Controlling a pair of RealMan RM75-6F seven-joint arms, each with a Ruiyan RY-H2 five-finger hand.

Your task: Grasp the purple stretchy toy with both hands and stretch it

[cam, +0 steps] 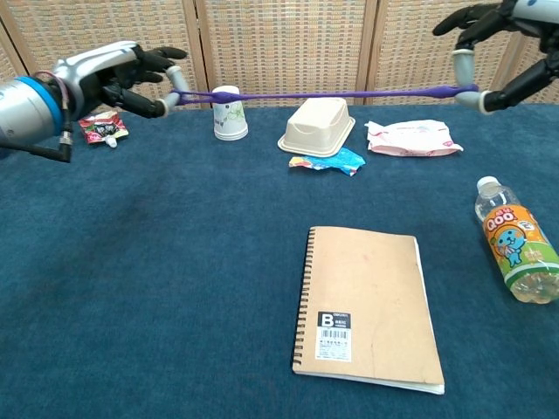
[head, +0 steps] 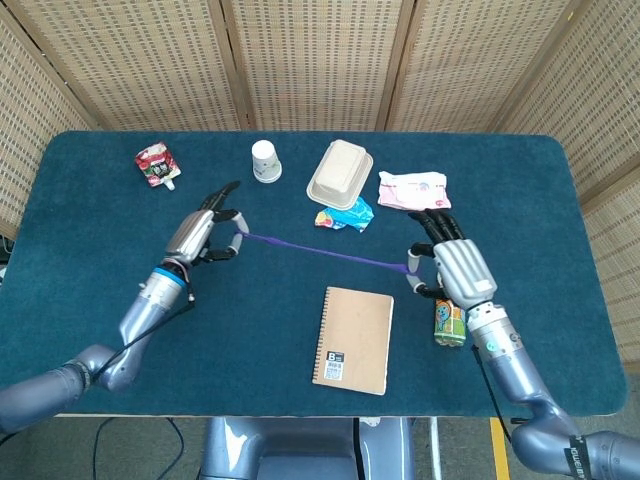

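Note:
The purple stretchy toy (head: 325, 252) (cam: 323, 92) is pulled out into a long thin strand above the table. My left hand (head: 205, 235) (cam: 122, 77) pinches its left end, held above the table's left half. My right hand (head: 448, 268) (cam: 498, 44) pinches the other end at the right, just above the drink bottle (head: 449, 322). The strand runs taut between them, sloping slightly down to the right in the head view and passing in front of the snack wrapper.
A brown spiral notebook (head: 353, 340) (cam: 369, 308) lies in front, centre. Behind stand a paper cup (head: 265, 161), a beige clamshell box (head: 340, 174), a blue snack wrapper (head: 343, 215), a pink wipes pack (head: 414, 190) and a red pouch (head: 157, 165). The bottle (cam: 517, 250) lies at right.

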